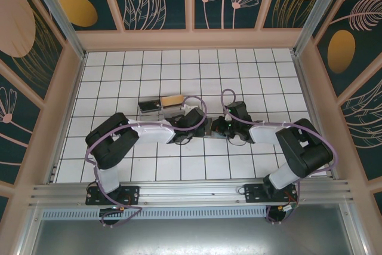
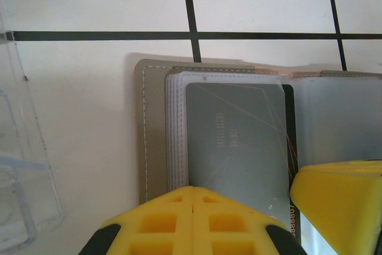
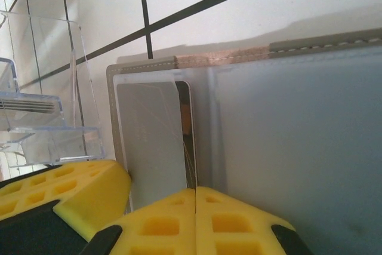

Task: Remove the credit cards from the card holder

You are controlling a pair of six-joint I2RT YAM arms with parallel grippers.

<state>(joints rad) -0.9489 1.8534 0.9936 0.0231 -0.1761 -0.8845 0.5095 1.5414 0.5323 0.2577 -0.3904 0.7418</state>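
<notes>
The card holder (image 2: 156, 129) lies open and flat on the tiles, a beige stitched cover with clear plastic sleeves (image 3: 286, 147). A grey credit card (image 2: 239, 141) sits inside the left sleeve, also seen as the grey card (image 3: 149, 141) in the right wrist view. My left gripper (image 2: 194, 189) is shut, its tips resting on the near edge of that sleeve and card. My right gripper (image 3: 196, 190) is shut too, tips on the holder's middle fold. From above, both grippers (image 1: 200, 125) (image 1: 218, 128) meet over the holder (image 1: 208, 125). Whether either pinches a sleeve is hidden.
A clear acrylic tiered stand (image 3: 54, 117) stands just left of the holder, seen again as the stand (image 2: 18, 165) at the left wrist view's edge. From above, a tan block (image 1: 172, 99) rests by it. Wooden walls (image 1: 65, 94) enclose the tiled floor.
</notes>
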